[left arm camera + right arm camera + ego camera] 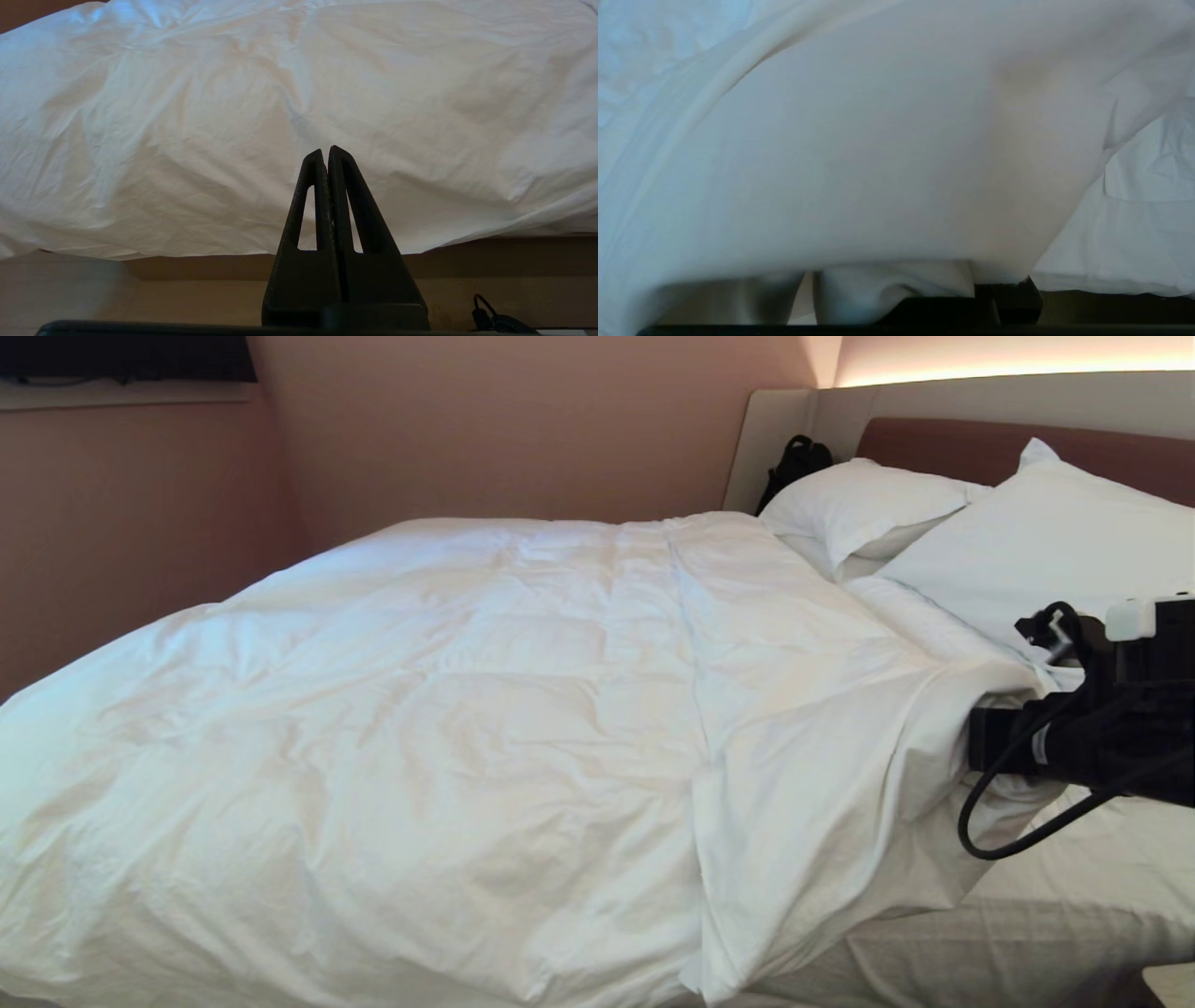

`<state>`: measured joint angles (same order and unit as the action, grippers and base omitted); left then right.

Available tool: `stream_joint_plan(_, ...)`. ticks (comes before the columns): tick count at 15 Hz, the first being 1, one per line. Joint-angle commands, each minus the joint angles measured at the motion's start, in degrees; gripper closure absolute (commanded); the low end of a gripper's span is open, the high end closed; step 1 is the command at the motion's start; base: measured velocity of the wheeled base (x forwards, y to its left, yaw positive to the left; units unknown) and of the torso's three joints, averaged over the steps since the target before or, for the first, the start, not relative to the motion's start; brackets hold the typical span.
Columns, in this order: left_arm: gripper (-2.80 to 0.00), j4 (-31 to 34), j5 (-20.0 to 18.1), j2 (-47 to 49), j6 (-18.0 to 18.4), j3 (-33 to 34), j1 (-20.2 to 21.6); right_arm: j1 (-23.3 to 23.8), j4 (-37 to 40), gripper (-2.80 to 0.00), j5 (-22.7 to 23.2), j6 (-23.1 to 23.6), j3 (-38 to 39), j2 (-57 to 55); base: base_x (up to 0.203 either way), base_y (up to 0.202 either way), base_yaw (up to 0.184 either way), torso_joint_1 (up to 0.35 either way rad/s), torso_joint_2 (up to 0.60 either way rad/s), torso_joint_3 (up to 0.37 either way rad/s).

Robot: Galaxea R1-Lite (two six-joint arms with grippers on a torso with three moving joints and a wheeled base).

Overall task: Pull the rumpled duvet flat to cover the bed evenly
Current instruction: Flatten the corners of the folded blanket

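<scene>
The bed (1074, 915) lies under the rumpled duvet (467, 728), its near right sheet bare. Right hand (976, 737), clamped on the duvet's lifted corner beside the pillows (1027, 560). Left hand (327, 151) is closed, empty.

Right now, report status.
Right tool shut on duvet corner beside pillows. Left tool shut, parked off bed. Sheet bare near side.

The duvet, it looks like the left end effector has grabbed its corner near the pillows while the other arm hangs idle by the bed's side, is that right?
Wrong arm. The right end effector has the duvet by its corner near the pillows, as the head view shows; in the right wrist view the fabric drapes over it. The left end effector is the idle one, shut and empty beside the bed.
</scene>
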<state>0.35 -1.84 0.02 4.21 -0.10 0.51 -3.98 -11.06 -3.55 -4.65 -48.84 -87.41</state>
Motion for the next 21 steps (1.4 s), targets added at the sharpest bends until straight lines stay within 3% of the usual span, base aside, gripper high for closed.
stream_joint_plan(1, 0.0, 0.0, 0.0, -0.02, 0.01, 0.01, 0.02, -0.5, 1.2, 0.0, -0.48, -0.06, 0.63, -0.47, 0.0, 0.0, 0.0, 0.0, 0.0, 0.0)
stream_joint_plan(3, 0.0, 0.0, 0.0, -0.02, 0.01, 0.01, 0.02, -0.34, 1.34, 0.0, -0.68, 0.03, 1.29, -2.41, 0.0, 0.0, 0.0, 0.0, 0.0, 0.0)
stream_joint_plan(4, 0.0, 0.0, 0.0, -0.02, 0.01, 0.01, 0.02, -0.24, 1.3, -2.8, -0.67, 0.08, 1.29, -3.03, 0.0, 0.0, 0.0, 0.0, 0.0, 0.0)
stream_joint_plan(9, 0.0, 0.0, 0.0, -0.02, 0.01, 0.01, 0.02, 1.09, 0.77, -2.8, -0.67, 0.08, -0.49, -9.64, 0.0, 0.0, 0.0, 0.0, 0.0, 0.0)
stream_joint_plan(16, 0.0, 0.0, 0.0, -0.02, 0.01, 0.01, 0.02, 2.54, 0.83, -2.8, -0.67, -0.09, -10.3, -18.86, 0.0, 0.0, 0.0, 0.0, 0.0, 0.0)
stream_joint_plan(21, 0.0, 0.0, 0.0, -0.02, 0.01, 0.01, 0.02, 3.71, 1.34, -2.8, -1.35, -0.27, -9.11, -19.46, 0.0, 0.0, 0.0, 0.0, 0.0, 0.0)
